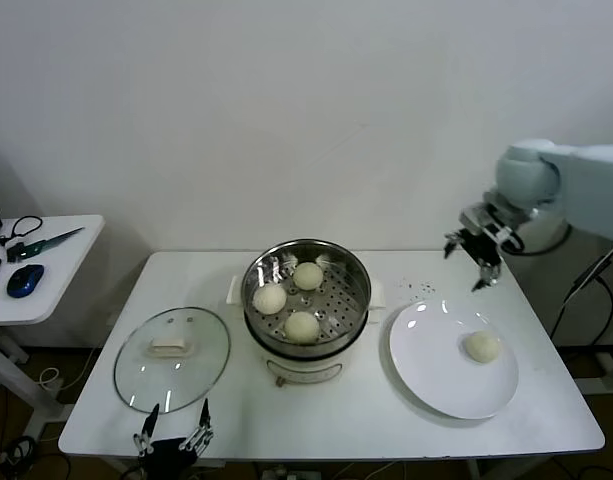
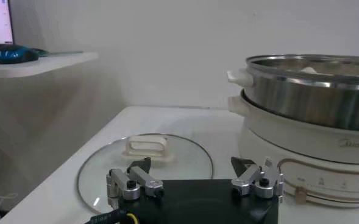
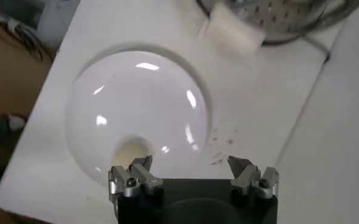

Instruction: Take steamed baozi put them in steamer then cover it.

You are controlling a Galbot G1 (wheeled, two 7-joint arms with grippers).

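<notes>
1. Nearest the head camera, at the table's front edge, the left gripper [image 1: 173, 438] sits low with its fingers spread apart and nothing between them; it is just in front of the lid.
2. The lid [image 1: 172, 358], clear glass with a white handle, lies flat on the white table [image 1: 316, 425], to the left of the steamer and apart from it.
3. The steamer [image 1: 307, 310] stands mid-table with no cover on, a shiny pot on a white base.
4. Three buns [image 1: 302, 326] rest on its perforated tray: one toward the front, one to the left, one toward the back.
5. A fourth bun [image 1: 483, 346] lies on the white plate [image 1: 441, 375], which sits to the right of the steamer.
6. The right gripper [image 1: 475, 246] hangs in the air above the table's back right area, behind the plate, with its fingers parted and empty.
7. From the right wrist camera, the plate and its bun [image 3: 130, 150] appear below that gripper [image 3: 191, 168].
</notes>
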